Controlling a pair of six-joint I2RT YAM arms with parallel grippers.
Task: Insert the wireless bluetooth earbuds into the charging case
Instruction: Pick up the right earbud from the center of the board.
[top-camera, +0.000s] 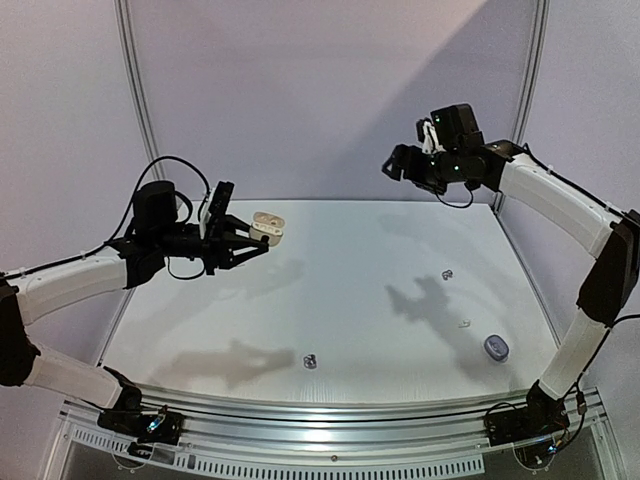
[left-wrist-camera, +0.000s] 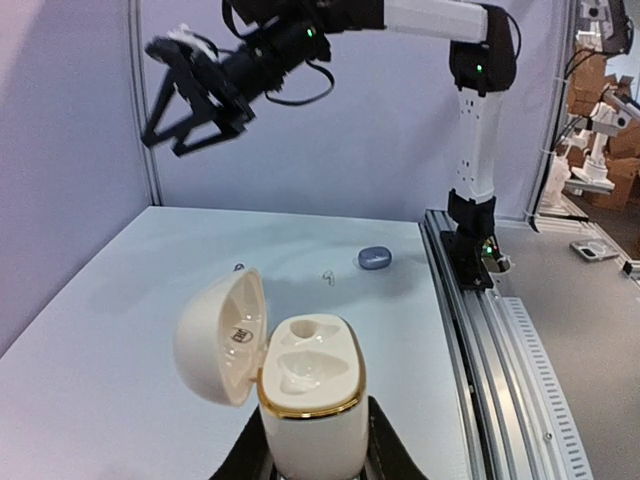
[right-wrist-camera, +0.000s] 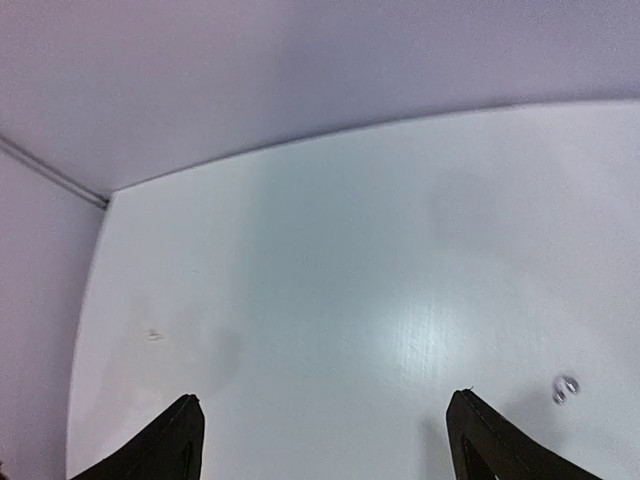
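Earbuds lie loose on the table (top-camera: 350, 300): a dark one (top-camera: 310, 361) nearest the front edge, a white one (top-camera: 464, 323) just beyond the closed grey case (top-camera: 496, 347), a second dark one (top-camera: 447, 272) farther back. Over the left side, the left gripper (top-camera: 250, 238) clamps the white charging case (top-camera: 268, 227), lid open; one well seems filled, the other empty. Farthest, the right gripper (top-camera: 393, 167) hangs high, jaws spread, holding nothing. Filling looks half done. Next, the right arm must descend and pinch the white earbud precisely.

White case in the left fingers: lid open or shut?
Open: lid swung aside off the white case, inner wells showing.
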